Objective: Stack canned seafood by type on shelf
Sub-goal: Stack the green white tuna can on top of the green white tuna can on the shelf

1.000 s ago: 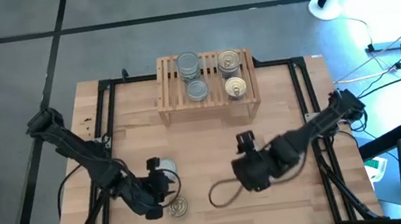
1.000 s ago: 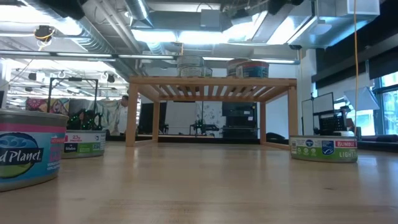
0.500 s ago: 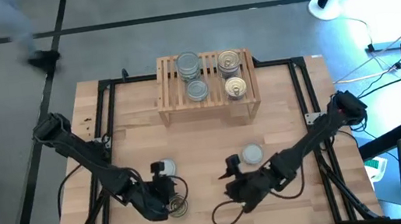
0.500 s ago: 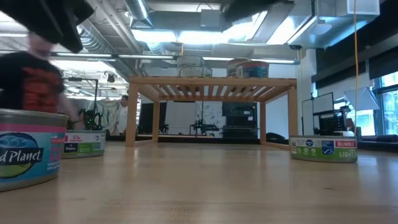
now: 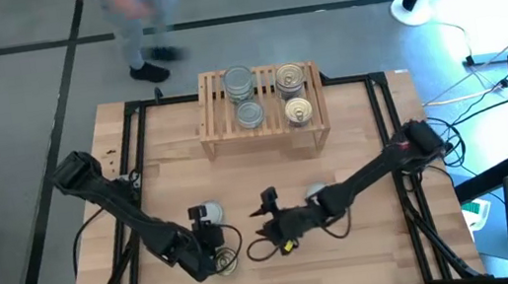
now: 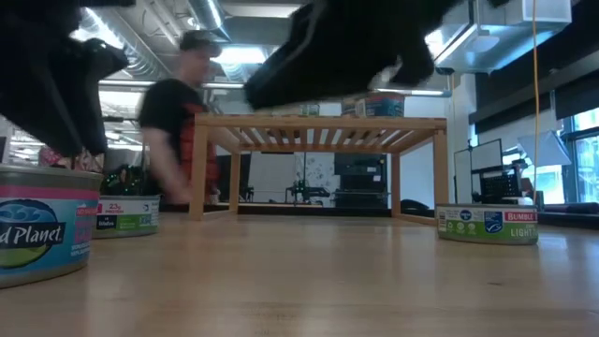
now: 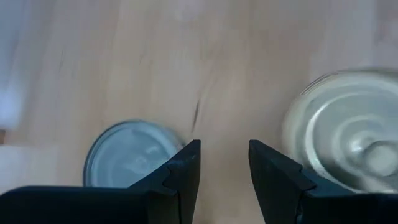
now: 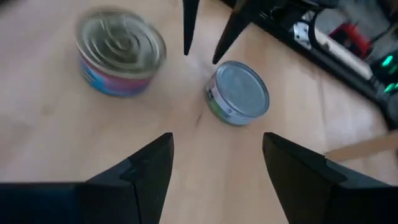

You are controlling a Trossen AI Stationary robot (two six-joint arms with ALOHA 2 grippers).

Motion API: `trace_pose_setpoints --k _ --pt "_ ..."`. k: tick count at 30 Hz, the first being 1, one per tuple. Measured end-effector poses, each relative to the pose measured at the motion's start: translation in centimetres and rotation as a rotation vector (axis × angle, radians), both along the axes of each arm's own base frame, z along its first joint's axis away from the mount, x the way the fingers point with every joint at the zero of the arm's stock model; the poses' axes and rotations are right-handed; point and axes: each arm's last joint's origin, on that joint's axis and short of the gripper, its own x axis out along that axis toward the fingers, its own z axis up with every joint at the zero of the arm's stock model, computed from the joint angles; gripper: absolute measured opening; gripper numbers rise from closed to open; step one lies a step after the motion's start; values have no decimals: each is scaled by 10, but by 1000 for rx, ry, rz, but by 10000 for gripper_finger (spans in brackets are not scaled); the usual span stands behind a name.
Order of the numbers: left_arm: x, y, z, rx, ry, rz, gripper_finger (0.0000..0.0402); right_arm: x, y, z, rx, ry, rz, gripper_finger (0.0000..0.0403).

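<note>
The light-wood shelf stands at the table's far side. It carries stacked silver-topped tins, one more silver tin and two gold-topped tins. On the table rest a silver tin, a gold tin and another silver tin, partly under the right arm. My left gripper is open and hovers between the silver tin and the gold tin. My right gripper is partly open to their right, facing the gold tin and the silver tin.
A black frame runs along the table's edges. Bare wood lies between the shelf and the loose tins. In the low view the shelf stands beyond three tins. A person walks past behind the far edge.
My right gripper has swung toward the table's left, off the silver tin it covered, which now shows beside the arm. My left gripper has come down lower, between the two left tins. A person has walked along the far side.
</note>
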Motion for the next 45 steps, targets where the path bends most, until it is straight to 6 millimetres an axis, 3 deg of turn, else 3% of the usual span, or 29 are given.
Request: trace_pose_setpoints --k 7,21,38,45 --pt "2 3 -16 41 56 75 131 23 -8 -25 -147 -91 91 248" --pt "5 9 -29 114 94 110 131 52 -20 -66 -198 -89 106 248" --pt "-4 17 -40 138 91 168 129 53 -19 -65 -189 -111 108 248" --pt "-4 17 -40 155 105 132 69 53 -19 -65 -189 -111 108 248"
